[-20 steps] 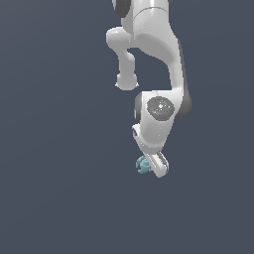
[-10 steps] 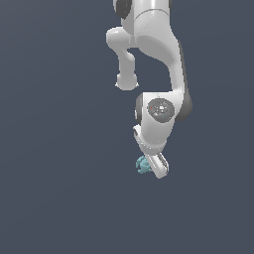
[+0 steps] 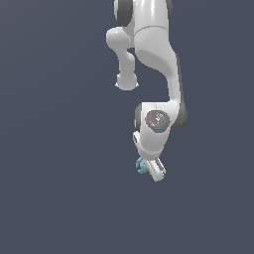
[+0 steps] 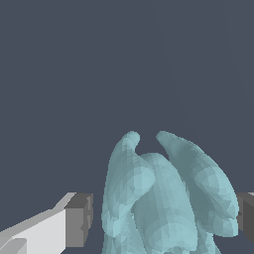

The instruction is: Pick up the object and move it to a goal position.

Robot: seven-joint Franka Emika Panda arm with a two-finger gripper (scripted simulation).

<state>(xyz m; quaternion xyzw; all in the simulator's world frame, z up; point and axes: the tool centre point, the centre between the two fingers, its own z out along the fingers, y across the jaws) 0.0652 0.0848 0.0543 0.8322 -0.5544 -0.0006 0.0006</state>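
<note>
The object (image 3: 142, 165) is a small teal knobbly lump at the tip of my white gripper (image 3: 150, 170), low in the exterior view and just right of its middle. In the wrist view the object (image 4: 163, 198) fills the space between my two dark finger pads (image 4: 79, 221). One pad touches its side. The other stands a sliver away from the part that shows. The gripper (image 4: 165, 221) is open around the object. The object's underside is out of frame. No goal marker shows.
The surface (image 3: 59, 198) is plain dark grey-blue in every direction. The white arm (image 3: 154, 54) comes down from the top of the exterior view. Nothing else is in view.
</note>
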